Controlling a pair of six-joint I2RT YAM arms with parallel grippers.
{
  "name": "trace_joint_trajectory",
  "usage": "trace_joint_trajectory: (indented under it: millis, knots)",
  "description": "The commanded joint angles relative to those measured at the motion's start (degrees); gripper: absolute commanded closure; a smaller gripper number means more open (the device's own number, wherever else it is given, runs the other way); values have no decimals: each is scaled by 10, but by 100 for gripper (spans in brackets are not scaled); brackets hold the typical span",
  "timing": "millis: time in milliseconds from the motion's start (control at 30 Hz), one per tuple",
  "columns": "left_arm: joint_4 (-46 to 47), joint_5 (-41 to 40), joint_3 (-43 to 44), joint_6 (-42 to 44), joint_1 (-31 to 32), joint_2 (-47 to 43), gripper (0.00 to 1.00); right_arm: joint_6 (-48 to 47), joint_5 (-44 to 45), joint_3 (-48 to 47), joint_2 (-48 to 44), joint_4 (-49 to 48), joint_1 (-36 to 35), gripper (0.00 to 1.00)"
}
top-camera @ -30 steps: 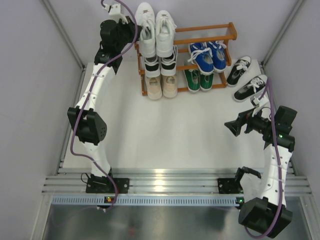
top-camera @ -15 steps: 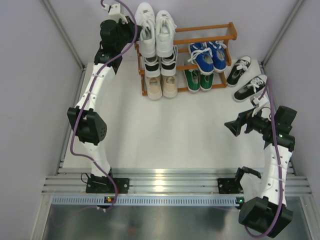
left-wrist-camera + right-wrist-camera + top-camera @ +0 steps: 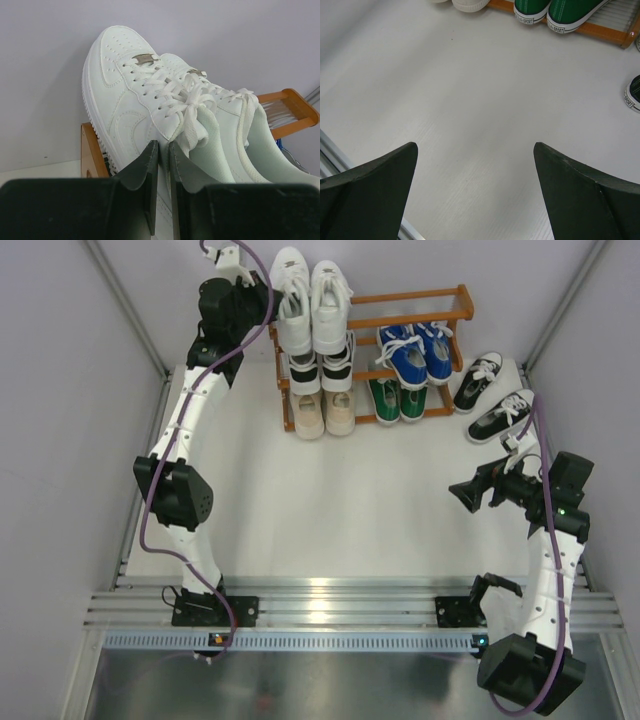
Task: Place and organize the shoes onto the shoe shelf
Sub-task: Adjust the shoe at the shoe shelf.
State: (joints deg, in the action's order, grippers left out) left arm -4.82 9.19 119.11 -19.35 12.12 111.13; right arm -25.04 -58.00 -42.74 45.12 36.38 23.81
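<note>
Shelf point(image 3: 455, 300) is carrying five pairs point(image 3: 408, 360) | black pair point(image 3: 490, 395) is lying at table's point(image 3: 300, 500) far-right corner | your left gripper point(image 3: 162, 150) is nearly pressed together at white pair point(image 3: 310, 300), pinch unclear | right gripper point(image 3: 474, 146) spread

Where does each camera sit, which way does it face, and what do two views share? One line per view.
Top external: above and behind the arm bases, looking down on the table, shoe shelf and both arms.
Left wrist: on the left arm, facing the white shoes on the shelf; its nearly closed left gripper shows.
Right wrist: on the right arm, looking down across the table toward the green shoes; its open right gripper shows.
Shared: top and left wrist both show the white shoes.
</note>
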Motion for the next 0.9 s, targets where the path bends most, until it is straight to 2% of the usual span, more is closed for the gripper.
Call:
trace_joint_trajectory:
  millis: [0, 700, 867]
  knots:
    - [65, 8, 37, -11, 3, -53, 93, -14, -18, -1, -1, -5, 10, 1]
    - [73, 6, 10, -11, -2, -73, 93, -14, -18, -1, 0, -5, 10, 1]
    - [71, 6, 1, -10, -2, -68, 90, -14, -18, -1, -1, -6, 10, 1]
